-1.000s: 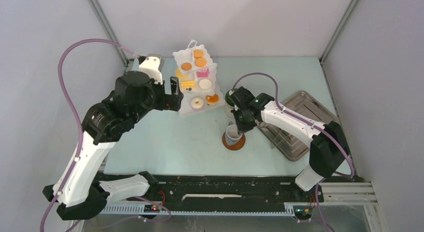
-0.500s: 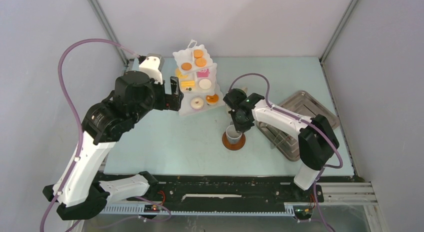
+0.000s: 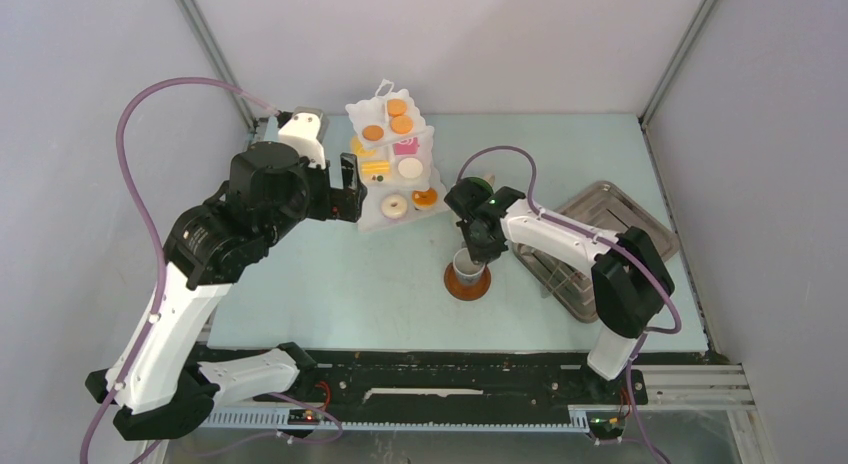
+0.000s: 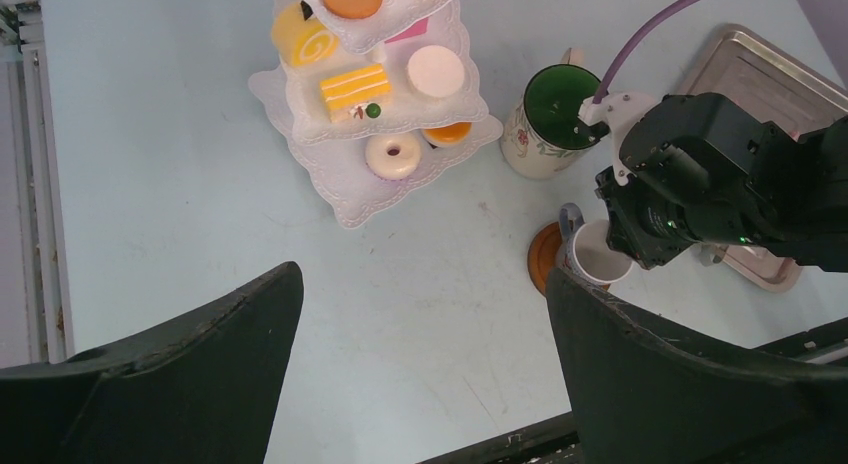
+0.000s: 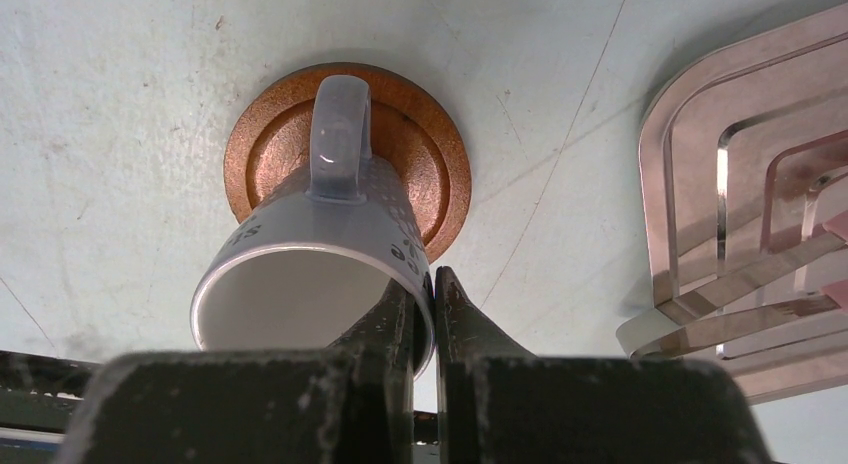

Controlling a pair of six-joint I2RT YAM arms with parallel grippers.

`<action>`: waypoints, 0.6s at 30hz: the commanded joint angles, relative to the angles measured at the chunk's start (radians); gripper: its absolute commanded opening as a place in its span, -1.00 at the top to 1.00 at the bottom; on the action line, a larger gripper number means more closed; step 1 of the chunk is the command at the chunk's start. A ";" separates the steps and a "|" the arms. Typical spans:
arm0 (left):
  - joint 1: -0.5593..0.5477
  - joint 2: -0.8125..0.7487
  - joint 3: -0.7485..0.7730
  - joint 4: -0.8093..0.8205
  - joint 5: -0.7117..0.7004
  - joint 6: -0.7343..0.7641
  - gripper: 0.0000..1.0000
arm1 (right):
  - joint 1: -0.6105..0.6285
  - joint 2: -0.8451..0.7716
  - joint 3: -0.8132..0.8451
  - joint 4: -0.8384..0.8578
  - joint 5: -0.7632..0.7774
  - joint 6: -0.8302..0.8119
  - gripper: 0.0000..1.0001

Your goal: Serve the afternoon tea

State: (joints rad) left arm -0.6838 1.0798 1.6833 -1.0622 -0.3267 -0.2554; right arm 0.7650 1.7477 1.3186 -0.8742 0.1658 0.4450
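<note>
The white cup (image 5: 300, 274) stands over the brown saucer (image 5: 420, 164), handle pointing away from me. My right gripper (image 5: 430, 294) is shut on the cup's rim, one finger inside and one outside; it also shows in the top view (image 3: 478, 246) over the cup (image 3: 465, 269) and saucer (image 3: 468, 284). The white three-tier stand (image 3: 395, 164) holds orange rounds, yellow wedges, a white doughnut (image 4: 391, 155) and pink cake. The green-lined mug (image 4: 548, 109) stands right of the stand. My left gripper (image 3: 350, 187) is open and empty, high beside the stand's left.
A grey metal tray (image 3: 600, 246) lies right of the saucer, with thin pinkish tongs (image 5: 760, 294) in it. Grey walls enclose the table. The black rail (image 3: 420, 369) runs along the near edge.
My right gripper has shifted slightly left and back with the cup over the saucer, and its arm has folded in. The left arm has not moved.
</note>
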 commanded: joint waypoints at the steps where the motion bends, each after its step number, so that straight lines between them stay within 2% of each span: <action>1: 0.005 -0.002 0.014 0.017 -0.001 0.013 -0.97 | 0.010 0.010 0.043 0.042 0.032 0.009 1.00; 3: 0.005 -0.001 0.015 0.015 -0.001 0.013 -0.97 | 0.011 0.009 0.042 0.045 0.024 0.005 0.92; 7: 0.005 0.000 0.015 0.015 -0.002 0.015 -0.97 | 0.016 -0.022 0.042 0.038 0.022 0.000 0.33; 9: 0.005 0.003 0.015 0.015 -0.001 0.015 -0.97 | 0.017 -0.054 0.044 0.031 0.015 -0.002 0.13; 14: 0.005 0.015 0.031 0.006 -0.011 0.010 -0.97 | 0.018 -0.159 0.082 -0.062 0.024 0.008 -0.15; 18: 0.006 0.026 0.052 0.001 -0.042 -0.006 -0.97 | 0.003 -0.316 0.092 -0.110 0.045 -0.015 -0.33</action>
State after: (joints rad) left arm -0.6838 1.0966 1.6852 -1.0637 -0.3340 -0.2539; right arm 0.7776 1.6161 1.3487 -0.9215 0.1677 0.4412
